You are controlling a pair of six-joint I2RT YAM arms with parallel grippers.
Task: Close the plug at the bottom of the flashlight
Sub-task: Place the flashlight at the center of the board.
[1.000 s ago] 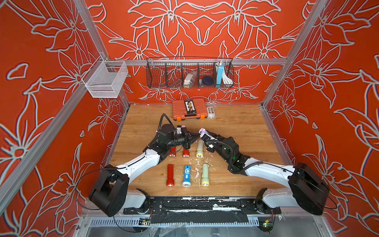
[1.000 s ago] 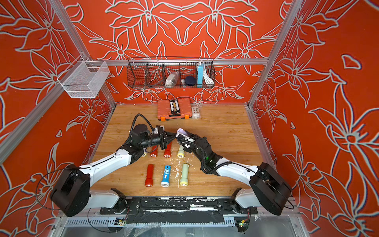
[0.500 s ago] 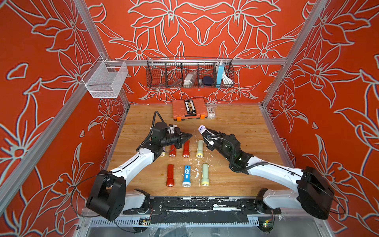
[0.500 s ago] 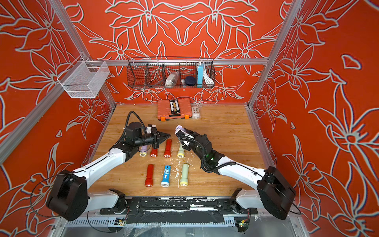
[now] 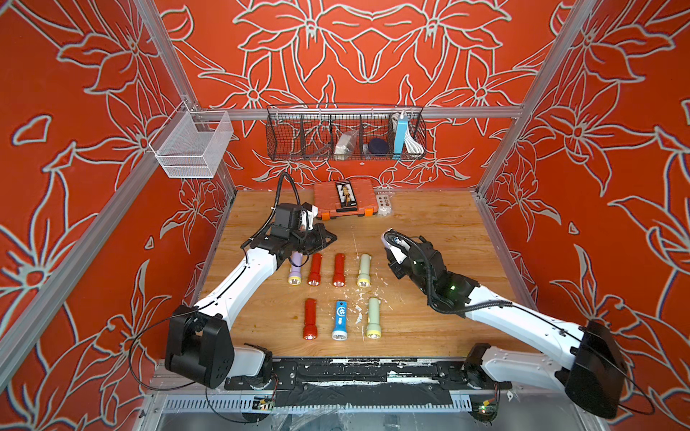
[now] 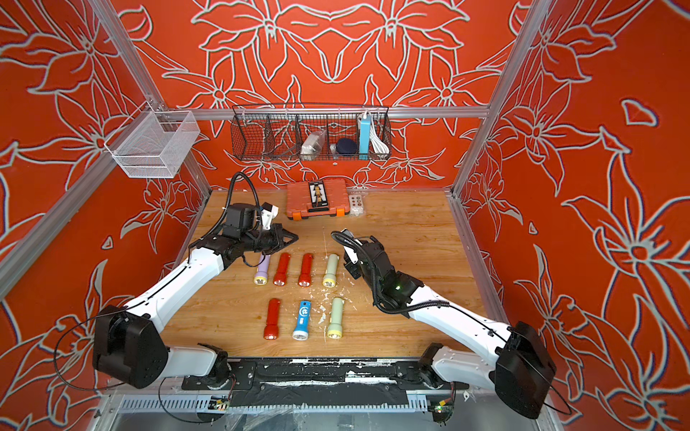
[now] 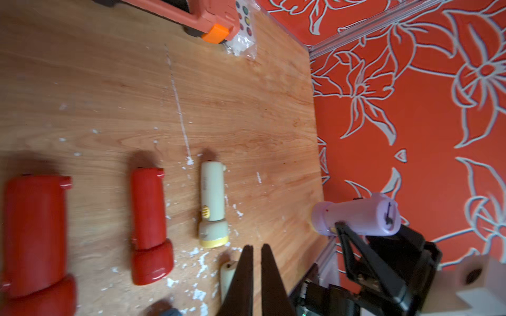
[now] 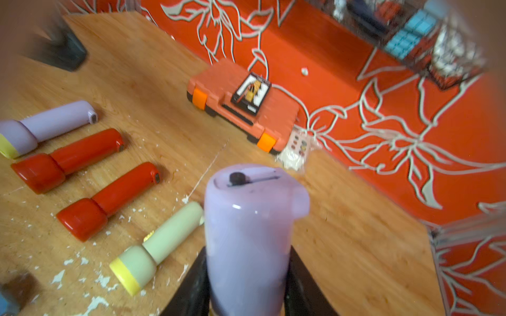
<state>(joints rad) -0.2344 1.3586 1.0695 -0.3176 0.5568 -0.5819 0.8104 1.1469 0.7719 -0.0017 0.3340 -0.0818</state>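
Observation:
My right gripper (image 8: pixel 246 269) is shut on a lilac flashlight (image 8: pixel 246 232), held above the table with its bottom end raised. That end face (image 8: pixel 247 177) shows a dark spot and a thin slit, and the plug looks flat against it. The same flashlight (image 5: pixel 391 242) (image 6: pixel 345 239) shows in both top views, and in the left wrist view (image 7: pixel 356 216). My left gripper (image 5: pixel 331 237) (image 6: pixel 295 236) (image 7: pixel 254 246) is shut and empty. It hovers over the far ends of the flashlights on the table, well left of the held one.
Several flashlights lie in two rows on the wooden table (image 5: pixel 429 224): lilac (image 5: pixel 295 266), two red (image 5: pixel 314 268), pale green (image 5: pixel 364 270), then red (image 5: pixel 310 317), blue (image 5: pixel 339 319), pale green (image 5: pixel 373 317). An orange case (image 5: pixel 343 197) and a small packet (image 5: pixel 384 203) sit at the back.
The two grippers met over the far row of flashlights a second ago. Now the left has drawn back leftwards and the right has pulled away rightwards, still holding the lilac flashlight.

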